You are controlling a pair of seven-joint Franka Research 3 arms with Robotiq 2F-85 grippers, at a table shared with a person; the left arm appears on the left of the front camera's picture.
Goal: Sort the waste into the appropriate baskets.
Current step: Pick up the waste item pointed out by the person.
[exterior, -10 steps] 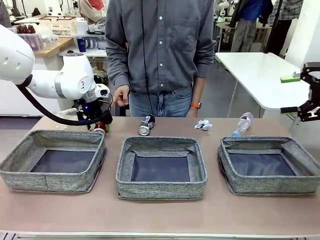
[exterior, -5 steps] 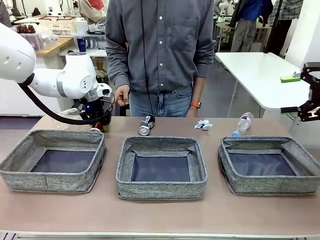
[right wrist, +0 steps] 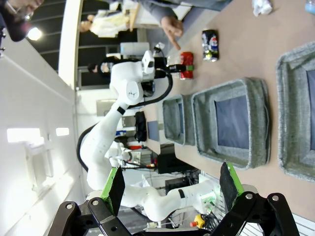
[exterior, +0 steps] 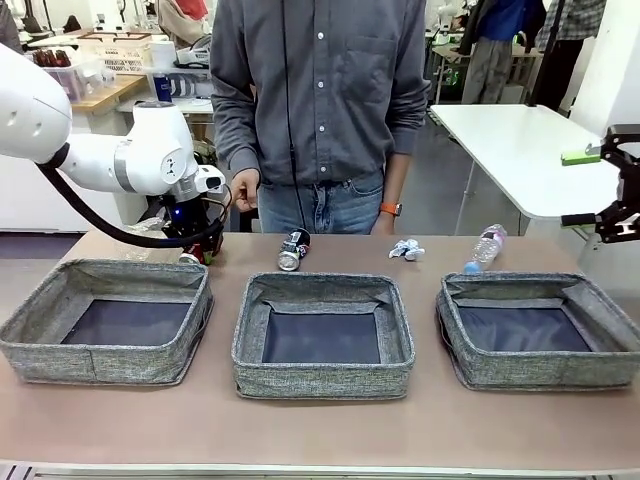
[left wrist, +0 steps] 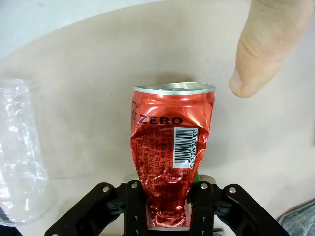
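Left claw (left wrist: pixel 167 209) pinches the dented red soda can (left wrist: pixel 170 142) by its base, behind the left basket (exterior: pixel 100 345) at the table's (left wrist: pixel 88 73) far-left side. Clear plastic cup (left wrist: pixel 19 157) just beside it. Person's hand (left wrist: pixel 268 44) near the can top. Right claw (right wrist: pixel 172 189) spread, empty.

white round-shelled left arm (exterior: pixel 130 165): grey joint ring, black looping cable (exterior: pixel 85 222) | black-linkage right gripper (right wrist: pixel 172 184): silver screws, green pads (right wrist: pixel 112 184) | person (exterior: pixel 320 90): grey buttoned shirt, blue jeans, orange wristband (exterior: pixel 391 210)

Dented red can (left wrist: pixel 172 147) clamped in left claw (left wrist: pixel 168 201), beyond left basket (exterior: pixel 100 365); clear cup (left wrist: pixel 19 157) beside.
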